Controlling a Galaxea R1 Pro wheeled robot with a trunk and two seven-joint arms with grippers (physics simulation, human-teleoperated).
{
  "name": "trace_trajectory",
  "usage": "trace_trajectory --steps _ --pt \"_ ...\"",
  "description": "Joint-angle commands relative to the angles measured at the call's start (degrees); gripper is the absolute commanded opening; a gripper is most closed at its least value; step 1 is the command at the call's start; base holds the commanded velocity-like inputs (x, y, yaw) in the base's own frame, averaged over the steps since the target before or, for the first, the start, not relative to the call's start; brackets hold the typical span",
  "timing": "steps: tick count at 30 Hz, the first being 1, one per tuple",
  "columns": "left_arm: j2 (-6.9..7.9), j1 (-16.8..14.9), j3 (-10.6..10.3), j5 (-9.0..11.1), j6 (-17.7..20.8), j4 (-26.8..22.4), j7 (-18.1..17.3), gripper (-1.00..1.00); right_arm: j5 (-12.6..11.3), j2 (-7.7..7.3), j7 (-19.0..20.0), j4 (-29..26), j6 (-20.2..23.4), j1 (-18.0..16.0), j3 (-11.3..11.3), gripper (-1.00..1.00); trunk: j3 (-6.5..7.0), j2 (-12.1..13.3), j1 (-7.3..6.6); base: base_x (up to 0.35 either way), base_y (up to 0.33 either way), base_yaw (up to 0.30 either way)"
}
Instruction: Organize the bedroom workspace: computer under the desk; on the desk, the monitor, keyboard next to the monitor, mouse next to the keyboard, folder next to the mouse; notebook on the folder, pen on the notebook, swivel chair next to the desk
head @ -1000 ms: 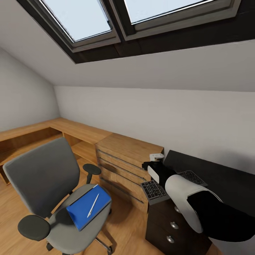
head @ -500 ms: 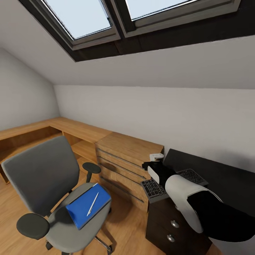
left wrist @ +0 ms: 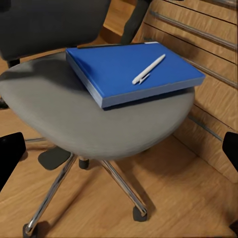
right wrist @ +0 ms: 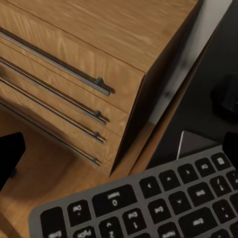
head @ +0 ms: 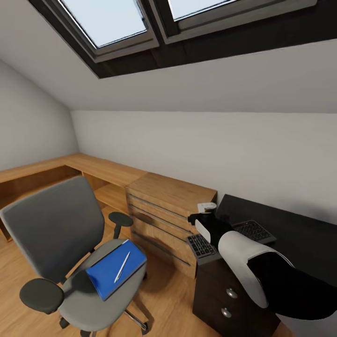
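Right arm [head: 243, 255] over the keyboard [head: 206, 245] at the left end of the glossy black worktop [head: 299, 238]; right fingers [right wrist: 10, 153] spread wide, holding nothing. Keyboard overhanging the worktop edge: best nudged farther onto the top, kept flat. Left fingers [left wrist: 10, 156] also wide, empty. Blue folder [head: 114, 269] with pen [head: 122, 267] on the swivel chair [head: 70, 262], left. Light-wood drawer chest [head: 164, 215] between; sloped pale walls, skylight [head: 107, 21] above, wood floor.
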Motion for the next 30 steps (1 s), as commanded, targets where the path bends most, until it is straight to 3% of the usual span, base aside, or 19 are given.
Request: trace_trajectory --steps 1,10,21,30 --pt "0.03 0.0 -0.2 -0.3 -0.1 0.0 0.5 1.00 -0.5 -0.01 -0.3 -0.1 0.3 0.0 0.5 1.00 -0.23 -0.4 0.23 0.000 0.000 0.000" --pt "-0.08 0.0 -0.2 -1.4 0.5 0.4 0.5 1.00 -0.4 -0.01 -0.3 -0.1 0.3 0.0 0.5 1.00 -1.85 -4.1 2.20 0.000 0.000 0.000" --pt "-0.12 0.0 -0.7 -1.6 2.0 0.9 0.5 1.00 1.6 0.10 -0.4 0.1 0.2 0.0 0.5 1.00 -3.83 -8.5 4.62 0.000 0.000 0.000" --pt "-0.07 0.0 -1.3 -1.7 2.1 1.4 0.4 1.00 1.8 0.12 -0.4 0.1 0.2 0.0 0.6 1.00 -5.44 -12.1 6.60 0.000 0.000 0.000"
